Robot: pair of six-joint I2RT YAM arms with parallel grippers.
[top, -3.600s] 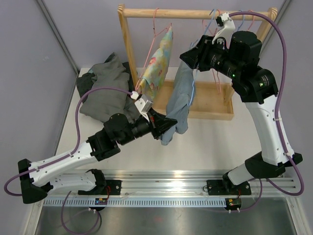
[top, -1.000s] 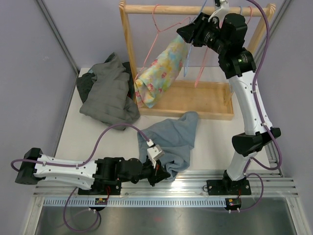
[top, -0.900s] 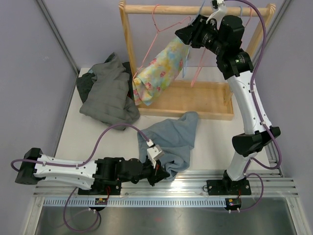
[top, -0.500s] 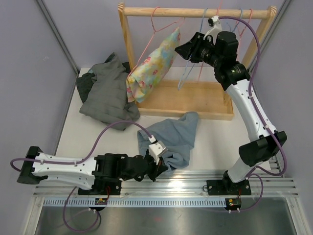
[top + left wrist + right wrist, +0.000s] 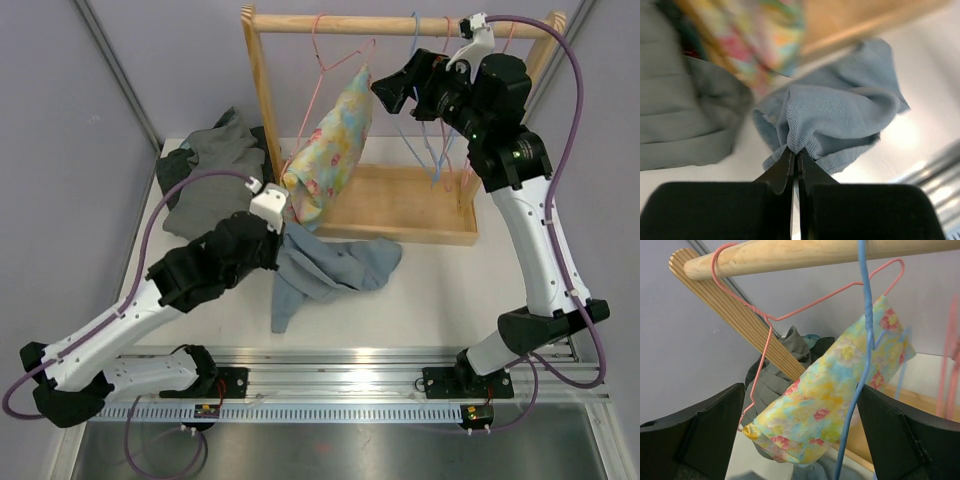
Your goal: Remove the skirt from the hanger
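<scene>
Left gripper (image 5: 795, 156) is clamped tight on a fold of the blue skirt (image 5: 335, 268). The skirt hangs from that gripper just in front of the wooden rack (image 5: 400, 205), off any hanger. Up top, the right gripper (image 5: 800, 390) stands wide apart, gripping nothing, and a bare blue hanger (image 5: 865, 315) dangles in the gap between its fingers. The flowered skirt (image 5: 330, 150) hangs from a pink hanger (image 5: 765, 335) on the rail (image 5: 790, 255). Grey clothes (image 5: 210, 190) sit heaped at the left.
</scene>
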